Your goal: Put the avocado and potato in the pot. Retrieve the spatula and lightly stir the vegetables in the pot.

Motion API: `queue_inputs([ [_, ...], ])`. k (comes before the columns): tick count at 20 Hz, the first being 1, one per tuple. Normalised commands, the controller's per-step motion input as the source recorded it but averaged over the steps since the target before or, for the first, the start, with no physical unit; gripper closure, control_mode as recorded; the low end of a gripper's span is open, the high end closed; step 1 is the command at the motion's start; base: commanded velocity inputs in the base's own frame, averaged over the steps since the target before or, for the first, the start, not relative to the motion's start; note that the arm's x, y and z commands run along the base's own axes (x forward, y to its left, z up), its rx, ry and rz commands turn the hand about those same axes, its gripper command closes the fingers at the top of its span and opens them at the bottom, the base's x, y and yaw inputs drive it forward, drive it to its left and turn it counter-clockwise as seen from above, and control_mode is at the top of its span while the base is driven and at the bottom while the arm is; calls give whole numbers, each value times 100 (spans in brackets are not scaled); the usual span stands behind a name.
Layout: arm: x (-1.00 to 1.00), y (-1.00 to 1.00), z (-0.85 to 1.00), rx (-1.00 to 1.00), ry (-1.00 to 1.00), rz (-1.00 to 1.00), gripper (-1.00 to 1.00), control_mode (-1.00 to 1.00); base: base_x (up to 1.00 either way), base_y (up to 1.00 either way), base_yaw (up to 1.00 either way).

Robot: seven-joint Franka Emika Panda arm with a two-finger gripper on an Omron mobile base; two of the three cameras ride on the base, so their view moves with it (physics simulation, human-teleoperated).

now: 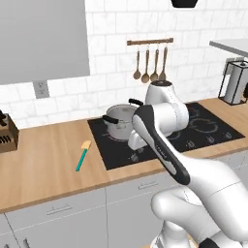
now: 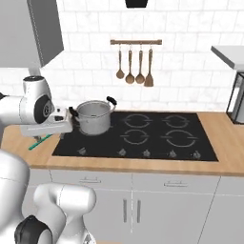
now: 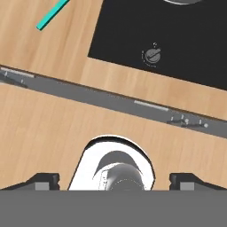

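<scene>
From the left base view, the spatula (image 1: 83,156) lies flat on the wooden counter (image 1: 43,164), left of the black glass hob (image 1: 213,127), its teal handle slanting toward the counter edge and its small tan blade pointing back at the wall, so the handle looks easy to reach from above. The shiny steel pot (image 1: 119,121) stands on the hob's rear left ring, with one black handle jutting out to each side; the white arm crosses in front of it. From the right base view, the pot (image 2: 93,117) shows its cylindrical wall and open mouth, but what lies inside cannot be made out; the hand sits low just left of it, at the hob's corner, and a sliver of the spatula (image 2: 40,142) peeks out beneath it. In the hand view, the gripper (image 3: 114,178) looks down over the counter edge with its jaws spread wide and nothing between them; the slim teal handle (image 3: 52,14) crosses the top corner, well apart from the fingertips (image 3: 43,181).
</scene>
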Motion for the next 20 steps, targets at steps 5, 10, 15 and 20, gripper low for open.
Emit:
queue_inputs([
  [5,0,0,0,0,0,0,-100,100,40,34,-12],
  [10,0,0,0,0,0,0,-100,100,46,42,24],
  [15,0,0,0,0,0,0,-100,100,37,20,34],
  [20,0,0,0,0,0,0,-100,100,82,0,10],
])
